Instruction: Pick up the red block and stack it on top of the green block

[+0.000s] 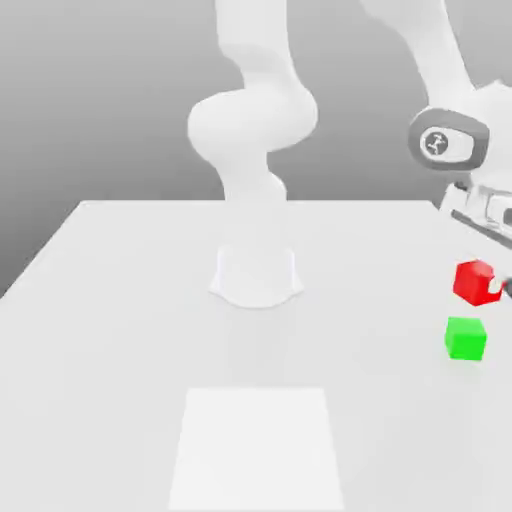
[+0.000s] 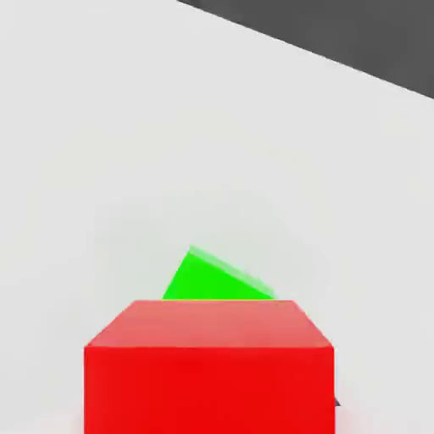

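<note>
The table spans the lower two thirds of the exterior frame as a pale flat surface, with a lighter square patch at bottom centre. My arm rises from its round base at frame centre, leaves the frame at the top, and comes back down at the upper right. My pincer sits at the right edge of the exterior frame, closed on the red block. The red block is held clear of the table, between my fingers, at mid-height on the right. The green block rests on the table just below the red block in the frame, with a narrow gap between them. In the hand view, the red block fills the lower centre, and the green block shows partly beyond its upper edge, turned at an angle to it.
</note>
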Controlling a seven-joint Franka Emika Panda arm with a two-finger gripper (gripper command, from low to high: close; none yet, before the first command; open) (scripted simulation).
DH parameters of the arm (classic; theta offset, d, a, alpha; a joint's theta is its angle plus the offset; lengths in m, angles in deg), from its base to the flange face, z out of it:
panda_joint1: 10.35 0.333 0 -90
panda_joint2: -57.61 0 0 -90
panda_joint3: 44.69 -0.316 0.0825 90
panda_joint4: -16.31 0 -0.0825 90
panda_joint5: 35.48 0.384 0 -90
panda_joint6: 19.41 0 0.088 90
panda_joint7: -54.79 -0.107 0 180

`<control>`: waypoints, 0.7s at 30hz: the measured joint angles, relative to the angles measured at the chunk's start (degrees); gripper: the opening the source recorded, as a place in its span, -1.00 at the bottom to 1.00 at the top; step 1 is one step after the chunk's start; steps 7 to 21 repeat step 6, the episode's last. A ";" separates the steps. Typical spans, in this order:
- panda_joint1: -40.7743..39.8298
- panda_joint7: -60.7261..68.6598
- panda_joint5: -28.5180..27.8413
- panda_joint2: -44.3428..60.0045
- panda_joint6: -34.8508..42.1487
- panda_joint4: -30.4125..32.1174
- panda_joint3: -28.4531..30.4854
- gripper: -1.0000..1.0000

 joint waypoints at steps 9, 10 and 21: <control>0.61 -3.72 -5.28 5.70 -5.19 -0.24 1.79 1.00; 0.61 -3.72 -5.28 5.70 -5.19 -0.24 1.79 1.00; 0.61 -3.72 -5.28 5.70 -5.19 -0.24 1.79 1.00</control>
